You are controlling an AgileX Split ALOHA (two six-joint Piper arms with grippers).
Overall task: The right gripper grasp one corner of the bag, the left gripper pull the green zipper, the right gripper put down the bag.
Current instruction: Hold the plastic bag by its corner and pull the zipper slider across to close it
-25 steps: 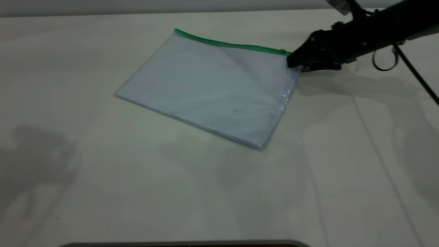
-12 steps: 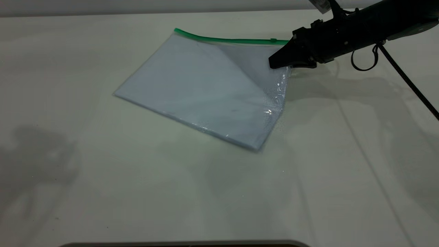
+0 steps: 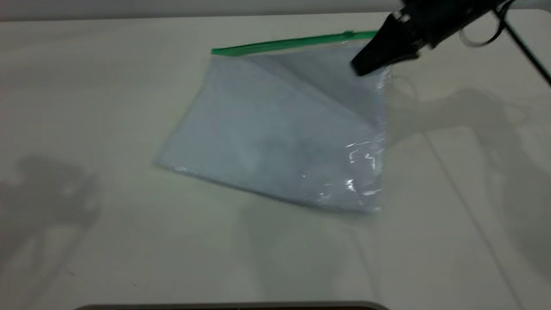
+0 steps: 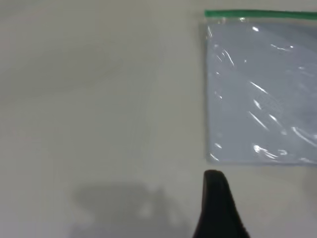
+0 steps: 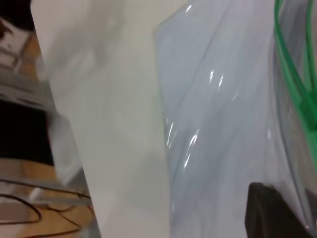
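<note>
- Near edge of bag [image 3: 275, 137] rests on table [image 3: 129, 241]; far side is lifted.
- Film looks thin, slick & floppy w/ sheets sagging inside, so expect swing — you'd best hold at the stiff strip.
- Zipper [image 3: 284, 43] runs along far edge.
- Right gripper [image 3: 366, 64] is clamped on far-right corner [image 3: 374, 41].
- Left gripper [image 4: 218, 198] hangs apart from bag; fingers: can't tell.

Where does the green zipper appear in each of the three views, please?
Exterior view: the green zipper runs along the bag's far edge, up to the right gripper.
Left wrist view: strip along the picture's upper edge.
Right wrist view: green lines at the picture's right side.
Shared landmark: the bag's shiny plastic.
</note>
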